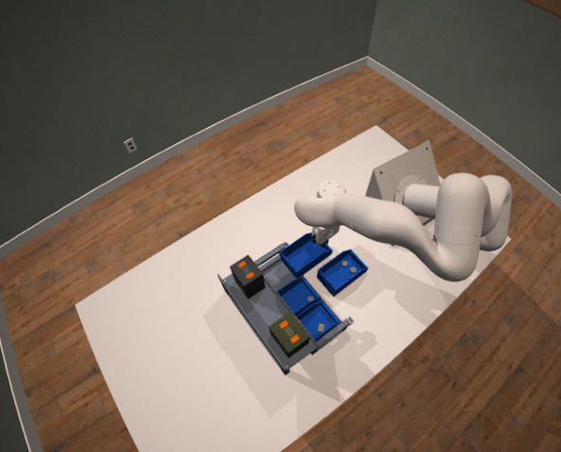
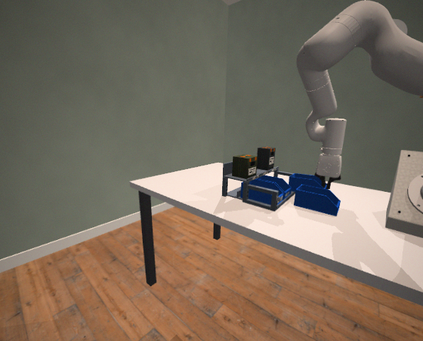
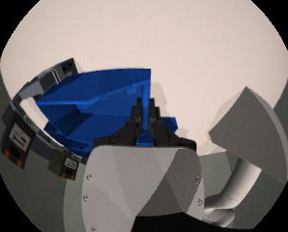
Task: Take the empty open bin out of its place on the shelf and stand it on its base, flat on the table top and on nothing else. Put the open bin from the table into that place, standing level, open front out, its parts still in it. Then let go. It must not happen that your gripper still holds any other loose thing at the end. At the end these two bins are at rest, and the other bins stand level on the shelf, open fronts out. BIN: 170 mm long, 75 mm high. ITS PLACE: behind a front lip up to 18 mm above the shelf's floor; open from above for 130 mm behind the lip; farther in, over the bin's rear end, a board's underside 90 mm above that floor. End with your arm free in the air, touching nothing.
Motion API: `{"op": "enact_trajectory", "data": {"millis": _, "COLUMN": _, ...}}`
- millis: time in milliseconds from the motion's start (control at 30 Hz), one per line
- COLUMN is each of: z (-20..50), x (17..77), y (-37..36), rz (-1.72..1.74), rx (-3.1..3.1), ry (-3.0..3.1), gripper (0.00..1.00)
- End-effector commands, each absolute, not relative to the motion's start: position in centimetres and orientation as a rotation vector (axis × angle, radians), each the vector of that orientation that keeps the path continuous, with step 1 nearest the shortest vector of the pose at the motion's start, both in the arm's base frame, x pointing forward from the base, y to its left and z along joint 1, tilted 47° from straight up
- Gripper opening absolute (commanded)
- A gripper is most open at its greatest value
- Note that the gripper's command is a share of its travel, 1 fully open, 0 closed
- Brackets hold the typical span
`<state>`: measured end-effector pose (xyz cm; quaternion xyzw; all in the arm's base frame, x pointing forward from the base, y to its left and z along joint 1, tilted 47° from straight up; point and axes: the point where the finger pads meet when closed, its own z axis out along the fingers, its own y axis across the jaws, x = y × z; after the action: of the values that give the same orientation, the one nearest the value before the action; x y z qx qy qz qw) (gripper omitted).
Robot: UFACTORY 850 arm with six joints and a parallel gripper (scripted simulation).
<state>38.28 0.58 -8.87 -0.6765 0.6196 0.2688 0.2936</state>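
The empty blue bin [image 1: 302, 257] [image 2: 302, 180] [image 3: 102, 89] hangs with its rear end by the shelf's edge and its body in front of the shelf. My gripper [image 1: 320, 241] [image 2: 326, 185] [image 3: 145, 104] is shut on its front wall, which stands edge-on between the fingers in the wrist view. The grey shelf [image 1: 268, 311] [image 2: 260, 190] holds two other blue bins, the middle one [image 1: 296, 293] and the end one [image 1: 314, 318], each with parts inside. The loaded blue bin [image 1: 338, 278] [image 2: 314, 201] stands on the table with round parts in it. Whether the held bin is exactly level is hard to tell.
A black box [image 1: 248, 277] [image 2: 266, 158] [image 3: 17, 140] and an olive box [image 1: 289, 335] [image 2: 244, 167] [image 3: 64, 165] stand on the shelf's upper board. The loaded bin is close beside the held bin. The robot's base plate [image 1: 405, 168] [image 2: 409, 183] is beyond it.
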Motion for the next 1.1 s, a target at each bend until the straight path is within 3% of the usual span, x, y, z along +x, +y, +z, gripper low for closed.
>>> {"op": "enact_trajectory", "data": {"millis": 0, "z": -8.88, "x": 37.93, "y": 0.49, "rz": 0.713, "rx": -1.801, "ry": 1.65, "gripper": 0.0}}
{"op": "enact_trajectory", "data": {"millis": 1067, "z": -8.91, "x": 37.53, "y": 0.46, "rz": 0.713, "rx": -1.801, "ry": 1.65, "gripper": 0.0}}
